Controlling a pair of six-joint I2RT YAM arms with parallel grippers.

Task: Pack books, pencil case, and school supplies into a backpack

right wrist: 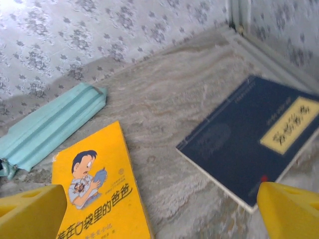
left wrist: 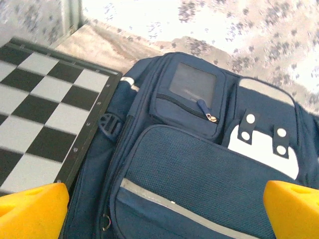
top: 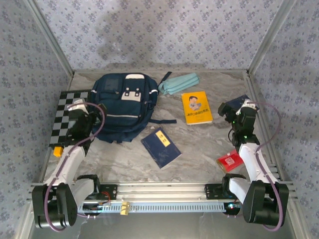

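Title "袋里的爸爸" on yellow book (right wrist: 107,164); yellow label (right wrist: 290,124) on navy book (right wrist: 224,149) illegible

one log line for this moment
left gripper open facing backpack | right gripper open near yellow book and navy book | second navy book, pencil case, red packet on table | nothing packed

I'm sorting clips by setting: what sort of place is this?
Probably a robot test cell, not a classroom: a marbled table framed by aluminium rails, floral-papered wall panels on three sides, and a checkered board beside the backpack.
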